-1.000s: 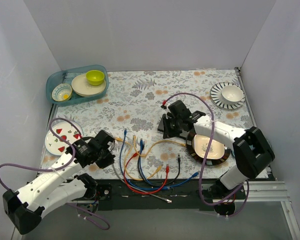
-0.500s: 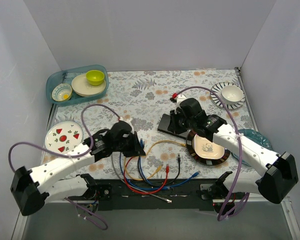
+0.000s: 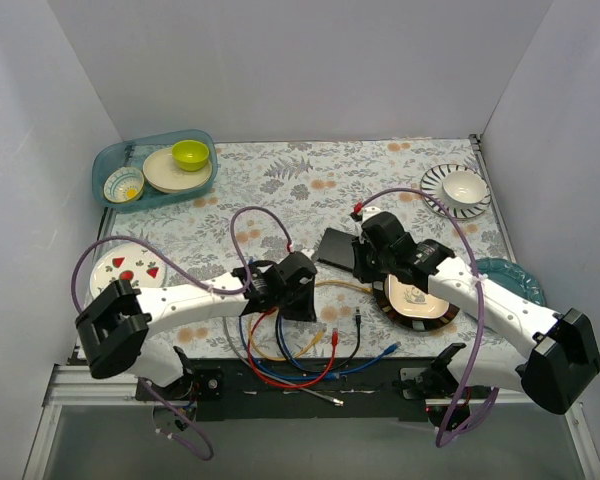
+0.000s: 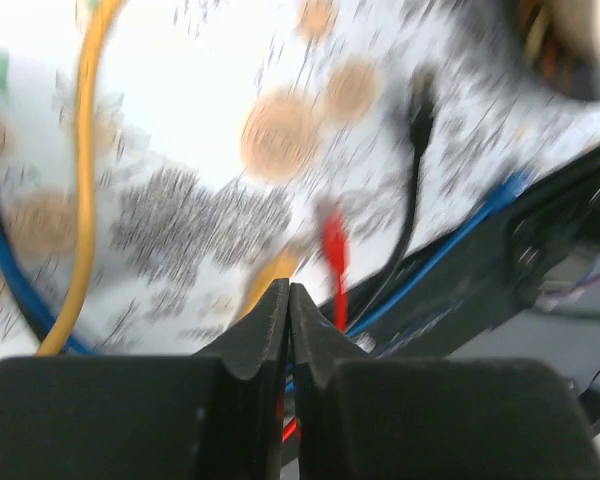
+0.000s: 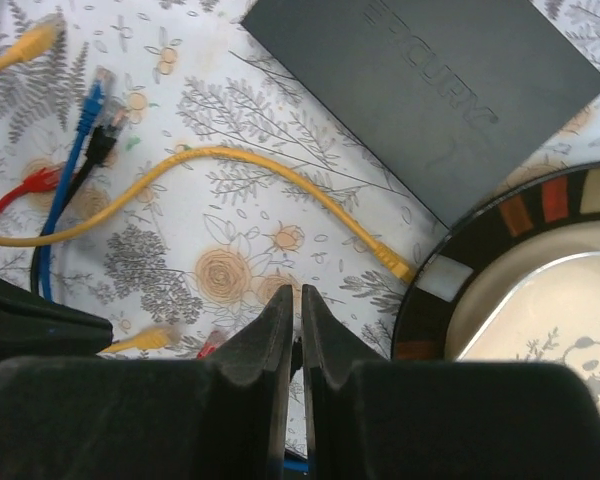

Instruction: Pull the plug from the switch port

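The switch (image 3: 336,246) is a flat black box on the floral cloth; in the right wrist view it (image 5: 435,85) fills the top, with no sockets showing. A yellow cable (image 5: 270,165) ends in a plug (image 5: 392,263) lying beside the panda plate's rim, apart from the switch. My right gripper (image 5: 290,296) is shut and empty, hovering over the cloth just near of the switch; it also shows in the top view (image 3: 368,266). My left gripper (image 3: 302,300) is shut and empty over the loose cables; the left wrist view (image 4: 288,290) is blurred.
The panda plate (image 3: 442,310) lies right of the switch. Loose red (image 3: 332,338), blue (image 3: 385,351), black (image 3: 358,320) and yellow cables lie at the table's near edge. A strawberry plate (image 3: 130,268), a teal tray (image 3: 115,155) of dishes and a striped plate (image 3: 435,185) stand further off.
My left arm has swung right and stretched out over the cables toward the middle. My right gripper has risen and shifted slightly right, off the switch's top.
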